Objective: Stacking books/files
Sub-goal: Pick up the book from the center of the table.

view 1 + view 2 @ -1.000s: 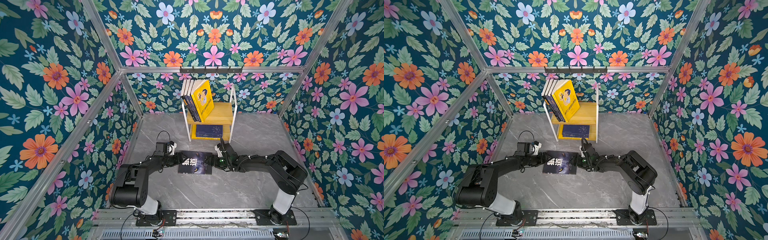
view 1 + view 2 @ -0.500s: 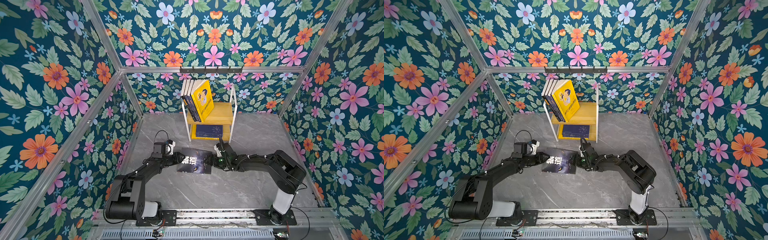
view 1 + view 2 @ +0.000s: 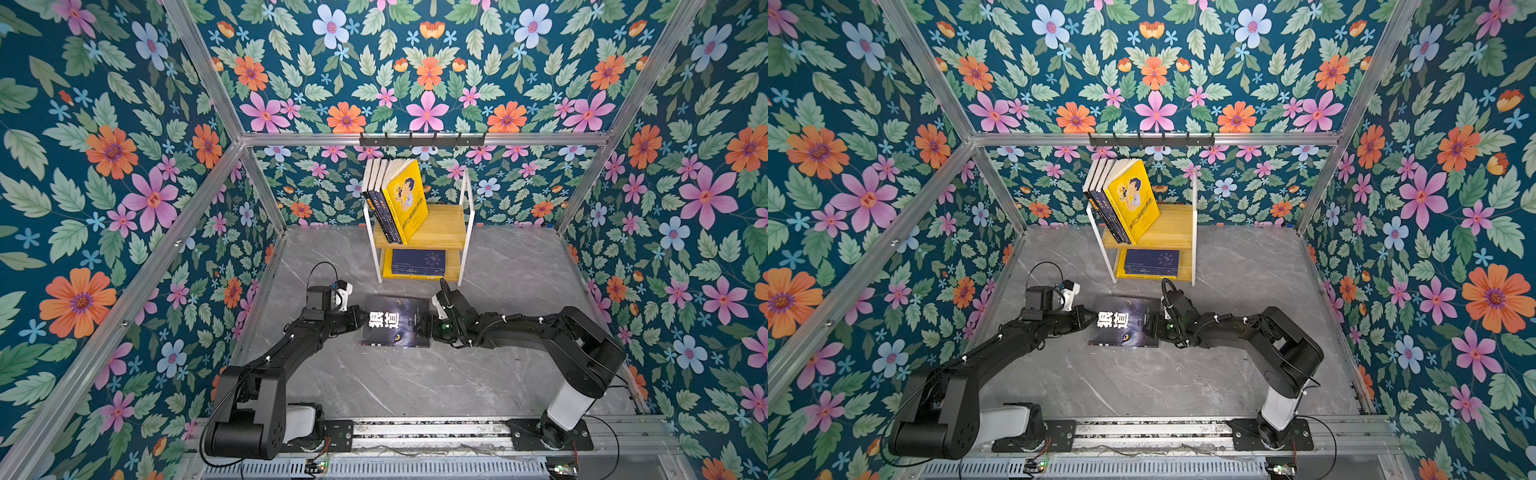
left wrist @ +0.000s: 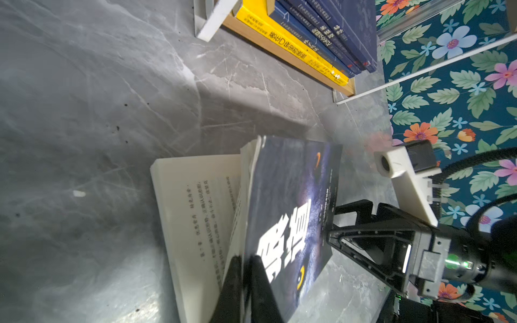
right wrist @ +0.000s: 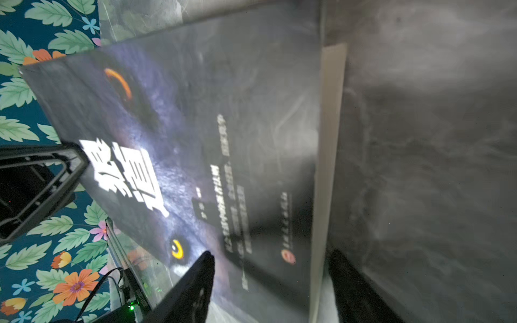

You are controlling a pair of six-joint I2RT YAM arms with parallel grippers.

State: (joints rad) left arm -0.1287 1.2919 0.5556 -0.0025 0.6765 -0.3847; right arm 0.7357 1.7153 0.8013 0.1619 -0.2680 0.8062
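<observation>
- Black book with white characters [image 3: 397,322] is pinched in my left gripper [image 4: 243,268]. The jaws are clenched on its left edge, but only on the cover and a few top leaves.
- Below that pinch, the lower pages [image 4: 193,201] lie flat on the table [image 3: 415,382], so the book gapes open on my left side.
- My right gripper [image 5: 268,257] straddles the right edge with its jaws apart, one finger over the cover and the other on the table side. I'd say it isn't clamping.
- The book sits mid-table between my two grippers, just near-side of the rack [image 3: 440,226].
- On the rack, leaning books [image 3: 399,199] stand up top and a flat stack [image 3: 417,262] lies on the lower shelf.
- Lift now and my left carries the cover alone. The page block would hang, the book would fan out, and the cover could crease or tear.
- A shallow right-hand grip could let the book swing and slip.
- Carried splayed like this, it could clip the rack's white frame or topple the leaners.
</observation>
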